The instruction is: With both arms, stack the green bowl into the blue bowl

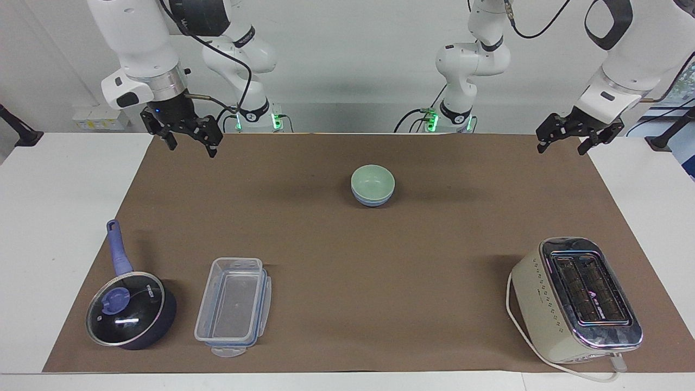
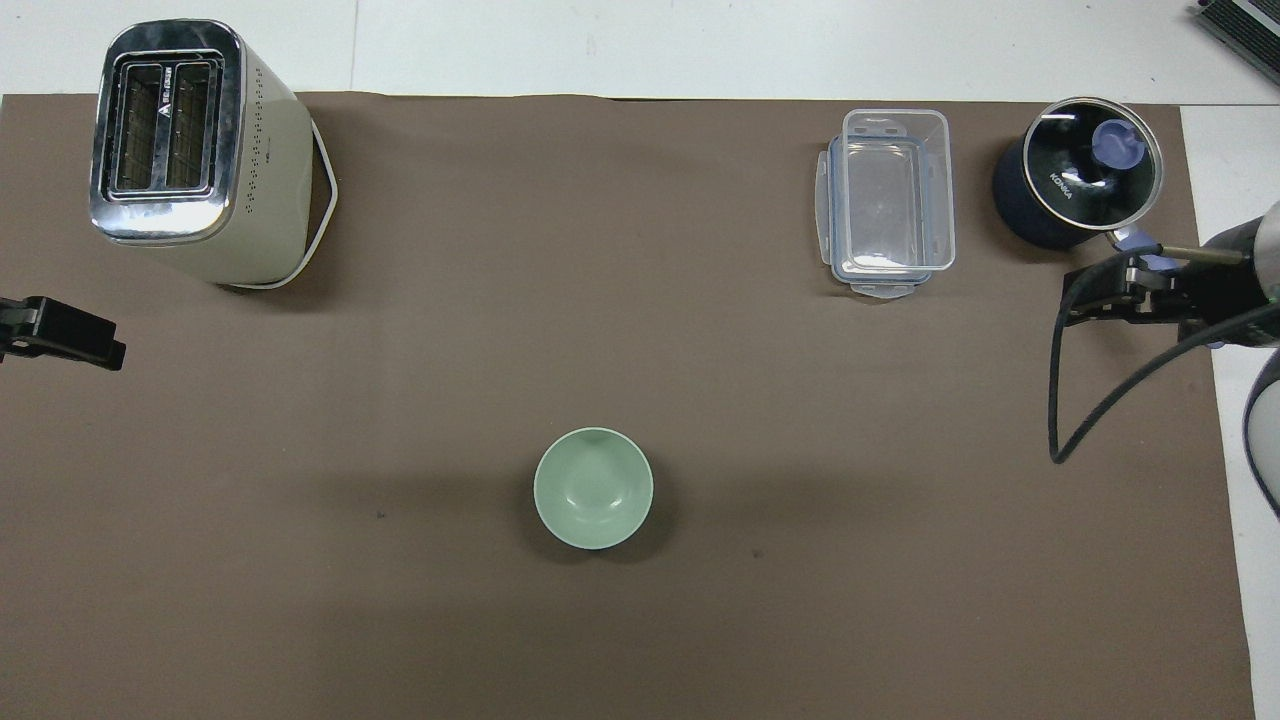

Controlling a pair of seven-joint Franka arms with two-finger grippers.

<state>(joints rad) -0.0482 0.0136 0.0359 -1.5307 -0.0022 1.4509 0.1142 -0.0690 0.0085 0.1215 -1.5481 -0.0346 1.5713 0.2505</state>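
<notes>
The green bowl [image 1: 372, 181] sits nested inside the blue bowl [image 1: 372, 201] on the brown mat, midway between the arms and near the robots. In the overhead view only the green bowl [image 2: 593, 488] shows; the blue bowl is hidden under it. My right gripper [image 1: 194, 149] hangs open and empty in the air over the mat's edge at the right arm's end, apart from the bowls. It also shows in the overhead view [image 2: 1100, 297]. My left gripper [image 1: 561, 149] hangs open and empty over the mat's corner at the left arm's end and is starting to move.
A cream toaster [image 1: 578, 298] stands at the left arm's end, farthest from the robots. A clear plastic container [image 1: 233, 307] and a dark-blue lidded saucepan [image 1: 130, 309] stand at the right arm's end. The brown mat [image 1: 347, 260] covers the table.
</notes>
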